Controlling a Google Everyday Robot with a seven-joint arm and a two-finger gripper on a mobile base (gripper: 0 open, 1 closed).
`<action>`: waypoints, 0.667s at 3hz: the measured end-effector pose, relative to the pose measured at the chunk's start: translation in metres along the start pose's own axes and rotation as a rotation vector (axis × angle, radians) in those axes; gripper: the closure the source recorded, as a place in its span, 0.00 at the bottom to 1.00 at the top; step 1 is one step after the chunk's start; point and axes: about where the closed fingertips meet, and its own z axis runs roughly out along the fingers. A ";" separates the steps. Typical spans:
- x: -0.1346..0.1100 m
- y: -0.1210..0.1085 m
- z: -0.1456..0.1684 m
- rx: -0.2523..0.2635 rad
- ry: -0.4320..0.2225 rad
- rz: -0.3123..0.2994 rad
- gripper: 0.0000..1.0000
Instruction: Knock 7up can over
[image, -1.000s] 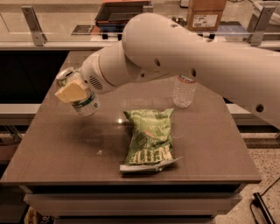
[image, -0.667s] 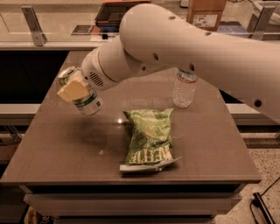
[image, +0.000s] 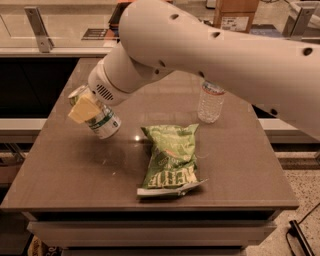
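Since a second ago the 7up can (image: 104, 121), on the left of the desk (image: 60, 185), has leaned further over, its silver top tipping leftward under the end effector (image: 84, 109). The tipping of the gripped can looks under way (not finished, I judge). The arm hides the end effector's far side, but it is closed on the can.

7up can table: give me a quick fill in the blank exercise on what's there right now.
1. The 7up can, at the end effector on the view's left, is ____, not upright.
2. The green chip bag lies ____ on the table.
3. The water bottle behind the bag stands ____.
Missing words: tilted; flat; upright.
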 end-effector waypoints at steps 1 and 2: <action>0.014 0.005 0.013 -0.006 0.084 0.015 1.00; 0.026 0.010 0.029 -0.025 0.158 0.020 1.00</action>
